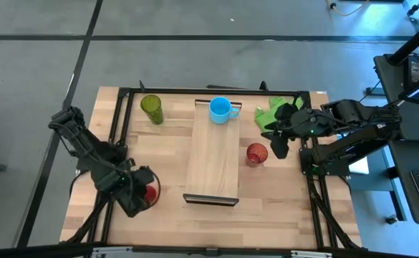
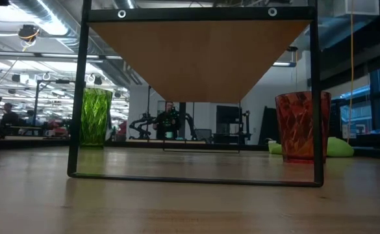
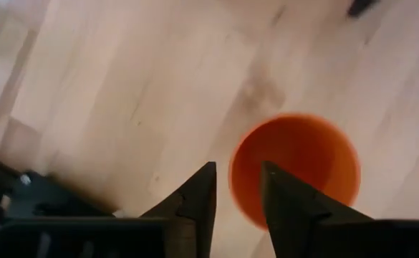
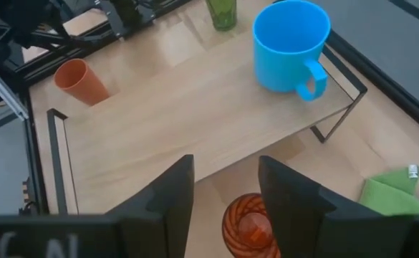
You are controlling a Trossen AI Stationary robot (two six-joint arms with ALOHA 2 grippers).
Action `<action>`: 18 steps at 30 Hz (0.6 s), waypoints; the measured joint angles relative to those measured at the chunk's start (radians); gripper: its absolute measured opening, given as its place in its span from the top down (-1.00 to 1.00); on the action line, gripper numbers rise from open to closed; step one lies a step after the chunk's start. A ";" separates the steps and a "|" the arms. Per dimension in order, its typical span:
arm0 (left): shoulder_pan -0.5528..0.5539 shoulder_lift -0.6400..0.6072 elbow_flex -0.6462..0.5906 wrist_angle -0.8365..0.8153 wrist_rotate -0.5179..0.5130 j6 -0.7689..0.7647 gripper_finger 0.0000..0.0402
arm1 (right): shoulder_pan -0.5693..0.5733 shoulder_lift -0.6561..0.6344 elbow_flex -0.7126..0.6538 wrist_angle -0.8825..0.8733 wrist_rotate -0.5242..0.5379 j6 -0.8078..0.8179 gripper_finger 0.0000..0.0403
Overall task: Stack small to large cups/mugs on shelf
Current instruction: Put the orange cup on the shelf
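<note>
The light blue handled mug (image 1: 222, 110) stands on the far end of the light wood shelf (image 1: 213, 161). The olive-green tumbler (image 1: 152, 109) stands on the table left of the shelf. The translucent red tumbler (image 1: 257, 153) stands right of it. The small red cup (image 1: 150, 192) stands upright near the shelf's near left corner. My left gripper (image 3: 236, 197) is open, points down over the cup's rim (image 3: 232, 179), and I see no touch. My right gripper (image 4: 227, 193) is open, just right of and above the red tumbler (image 4: 248, 226).
A bright green cloth (image 1: 270, 111) lies at the table's far right, behind my right gripper. A black frame (image 1: 123, 107) runs round the tabletop. In the low view the shelf's dark bracket (image 2: 76, 97) stands in front of the two tumblers (image 2: 95, 117) (image 2: 302, 127).
</note>
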 joint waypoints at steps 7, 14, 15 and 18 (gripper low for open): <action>-0.024 0.000 -0.001 0.031 0.033 0.263 0.43 | 0.000 0.000 0.000 -0.016 -0.005 -0.020 0.21; 0.044 -0.008 -0.050 0.049 0.082 0.356 0.43 | 0.000 0.000 0.000 -0.019 -0.005 -0.020 0.21; 0.052 -0.008 -0.062 0.065 0.104 0.375 0.43 | 0.000 0.000 0.000 -0.019 -0.005 -0.020 0.21; 0.064 -0.007 -0.084 0.092 0.142 0.411 0.43 | 0.000 0.000 0.000 -0.019 -0.005 -0.020 0.21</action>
